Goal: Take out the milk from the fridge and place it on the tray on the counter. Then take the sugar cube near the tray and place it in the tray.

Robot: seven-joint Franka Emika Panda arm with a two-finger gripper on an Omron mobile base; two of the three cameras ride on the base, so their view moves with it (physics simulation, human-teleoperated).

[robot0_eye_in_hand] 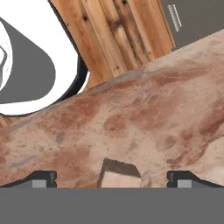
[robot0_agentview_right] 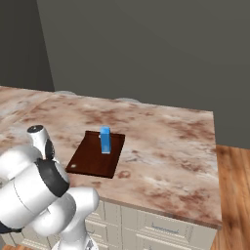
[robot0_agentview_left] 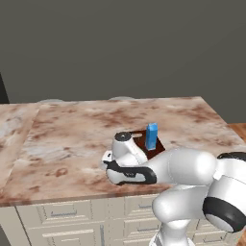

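Observation:
The blue milk (robot0_agentview_left: 151, 136) (robot0_agentview_right: 105, 139) stands upright on the dark reddish-brown tray (robot0_agentview_left: 157, 145) (robot0_agentview_right: 95, 156) on the marbled counter (robot0_agentview_left: 72, 139) (robot0_agentview_right: 166, 146). My gripper (robot0_eye_in_hand: 115, 180) is open, its two dark fingertips (robot0_eye_in_hand: 41, 178) set wide apart just above the counter (robot0_eye_in_hand: 153, 109). A small pale sugar cube (robot0_eye_in_hand: 120, 178) lies on the stone between them, touching neither tip. In the left base view my hand (robot0_agentview_left: 108, 161) hangs low over the counter, just left of the tray, near the front edge.
The counter's front edge (robot0_eye_in_hand: 113, 81) runs close by, with wooden floor (robot0_eye_in_hand: 118, 35) beyond it. Cream panelled drawers (robot0_agentview_left: 62, 214) (robot0_agentview_right: 161, 229) sit below. The counter ends at the right (robot0_agentview_right: 214, 166) over the floor. My own arm (robot0_agentview_left: 182, 168) covers part of the tray.

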